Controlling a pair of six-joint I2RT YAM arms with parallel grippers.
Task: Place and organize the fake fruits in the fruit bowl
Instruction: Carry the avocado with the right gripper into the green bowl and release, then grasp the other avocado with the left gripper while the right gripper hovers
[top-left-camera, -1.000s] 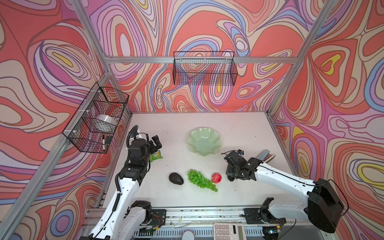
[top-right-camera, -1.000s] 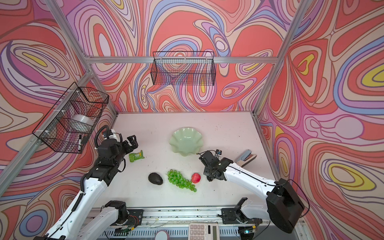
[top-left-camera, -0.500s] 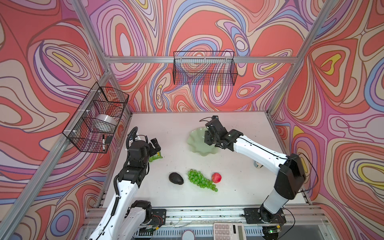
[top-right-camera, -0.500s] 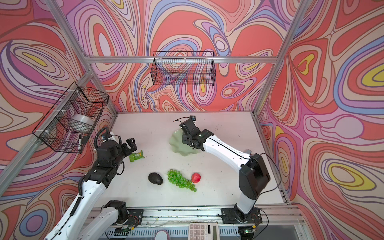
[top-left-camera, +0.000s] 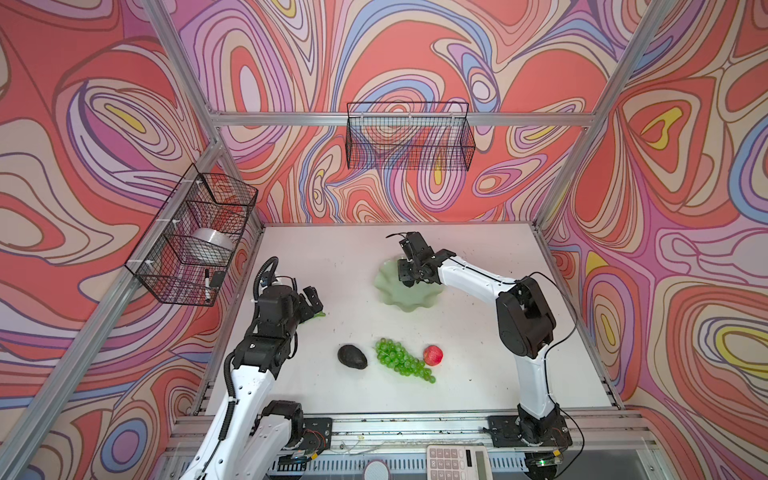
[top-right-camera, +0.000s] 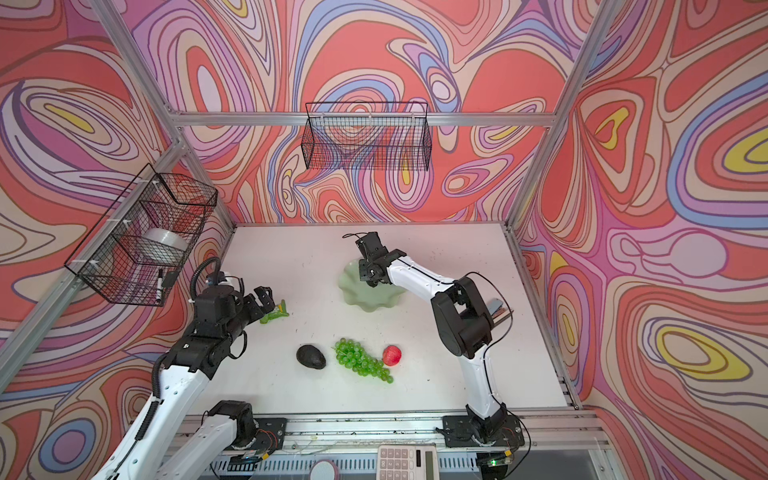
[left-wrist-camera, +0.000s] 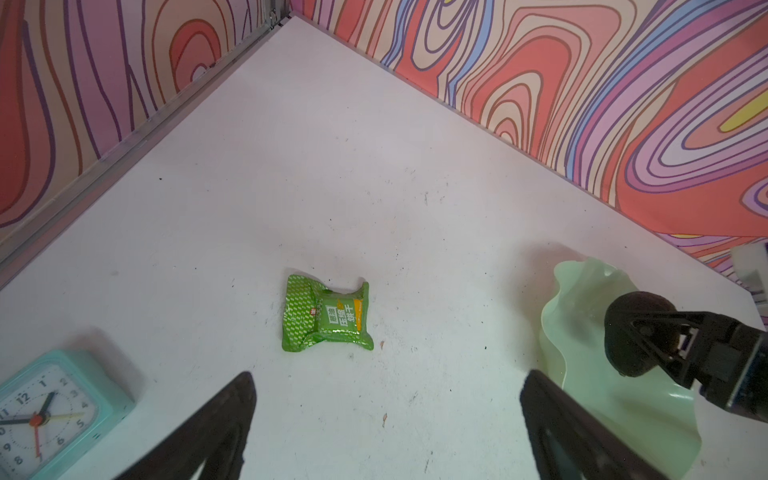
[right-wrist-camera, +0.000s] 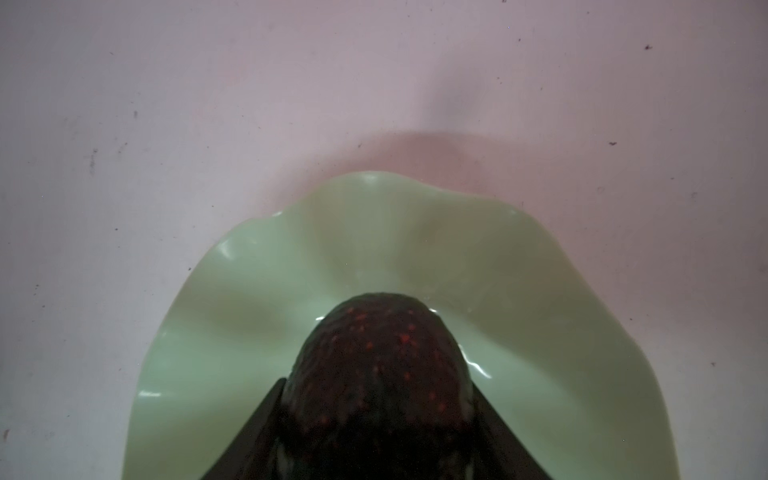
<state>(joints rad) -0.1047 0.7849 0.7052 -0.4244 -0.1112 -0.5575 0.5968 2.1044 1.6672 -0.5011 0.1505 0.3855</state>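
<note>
On the right gripper (right-wrist-camera: 376, 388) the jaws, half spread, clamp a dark avocado (right-wrist-camera: 376, 345) over the hollow of the mint fruit bowl (right-wrist-camera: 249, 291) (touching it or not, I cannot tell). The left gripper (left-wrist-camera: 386, 374) stands wide open and empty above the table (top-left-camera: 332, 257), near a green packet (left-wrist-camera: 326, 318). The other avocado (top-left-camera: 352, 356), the grapes (top-left-camera: 399, 363) and the red apple-like fruit (top-left-camera: 433, 355) lie in a row on the table, outside the bowl.
</note>
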